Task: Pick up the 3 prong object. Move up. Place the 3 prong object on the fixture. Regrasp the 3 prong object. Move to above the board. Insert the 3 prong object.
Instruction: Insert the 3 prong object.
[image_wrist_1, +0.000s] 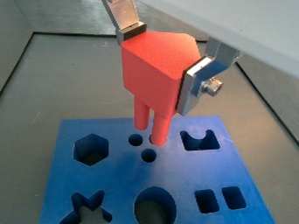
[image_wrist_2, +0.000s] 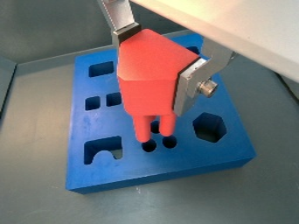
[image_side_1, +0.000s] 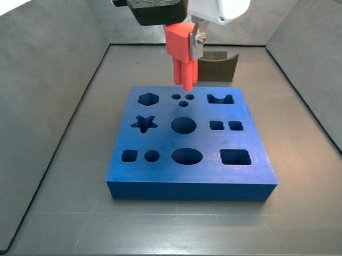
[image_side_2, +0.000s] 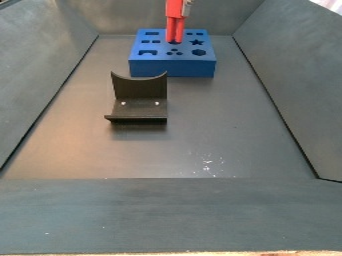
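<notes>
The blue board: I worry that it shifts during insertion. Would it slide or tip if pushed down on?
Tipping looks unlikely: the board is thick, wide and lies flat on the floor. It probably stays rigid. The tool holds the 3 prong object above small round holes, so force would go mostly downward; sideways sliding remains possible.

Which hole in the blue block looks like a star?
On the board, the star hole alone has pointy arms. The pincer holds the 3 prong object above.

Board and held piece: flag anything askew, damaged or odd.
Nothing stands out. The claw holds the 3 prong object upright, prongs down over the small round holes of the board; the fixture sits empty.
</notes>
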